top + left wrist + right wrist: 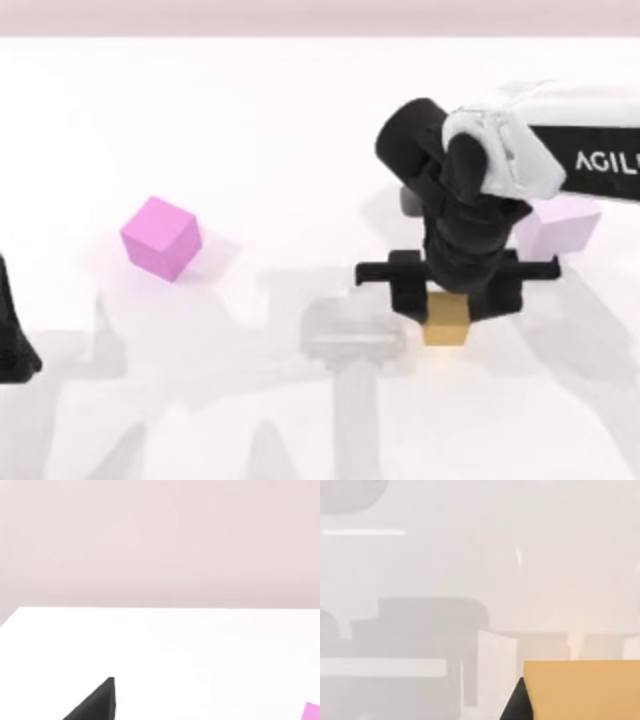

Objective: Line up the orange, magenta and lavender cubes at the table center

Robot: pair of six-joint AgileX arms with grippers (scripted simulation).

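a plain white desk [280,120] carries the magenta cube [160,237] at its left and the lavender cube [560,225] at its right; the orange cube [446,320] lies between them, right of center.

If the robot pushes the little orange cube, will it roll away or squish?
Probably neither. The orange cube has flat faces and sharp corners, so it should slide rather than roll. It looks low and blocky, so it is unlikely to tip. Its edges look straight beside the right pincer, which suggests it is stiff, though how heavy it is cannot be seen.
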